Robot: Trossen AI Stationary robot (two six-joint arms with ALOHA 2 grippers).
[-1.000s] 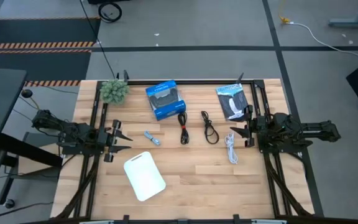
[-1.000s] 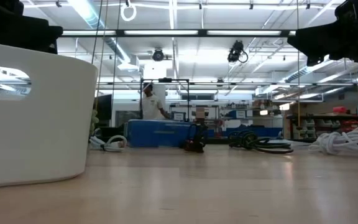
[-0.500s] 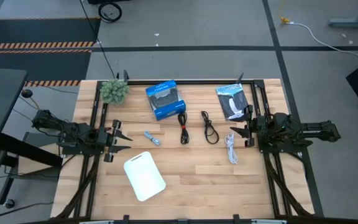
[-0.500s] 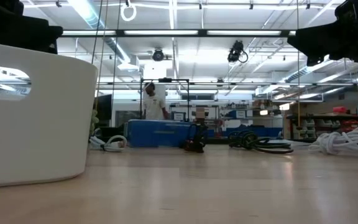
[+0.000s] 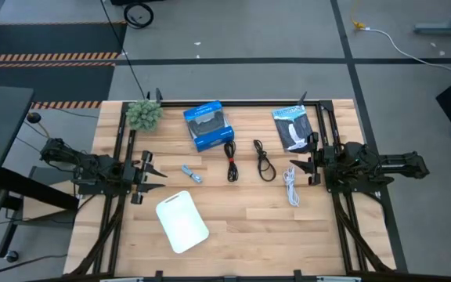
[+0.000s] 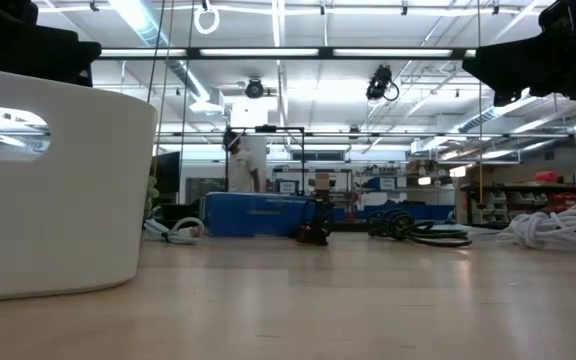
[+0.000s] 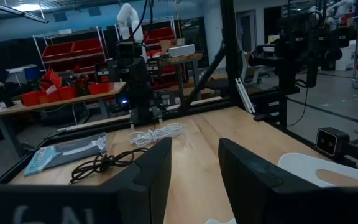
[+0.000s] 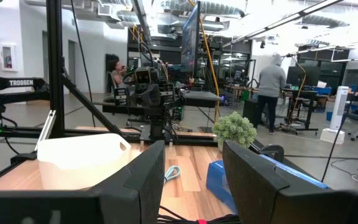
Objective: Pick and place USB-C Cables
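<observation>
**Cables laid out on the table, both arms parked at the sides**

A wooden table stood on a grey workshop floor, and in the low view a person in a white top stood far off among shelving. Across the middle of the table lay the four USB-C cables: the pale blue-grey cable nearest the left side, then one black cable just below the blue box, a second black cable beside it, and the white cable closest to the right arm. All four rested flat on the wood, apart from one another. The white tray sat nearer the front edge, below the blue-grey cable. A small green plant stood at the back left and a flat black-and-white packet at the back right.

The left gripper hovered at the left edge, fingers spread apart and holding nothing. The right gripper hung at the right edge, just beside the white cable, its fingers likewise parted and empty
</observation>
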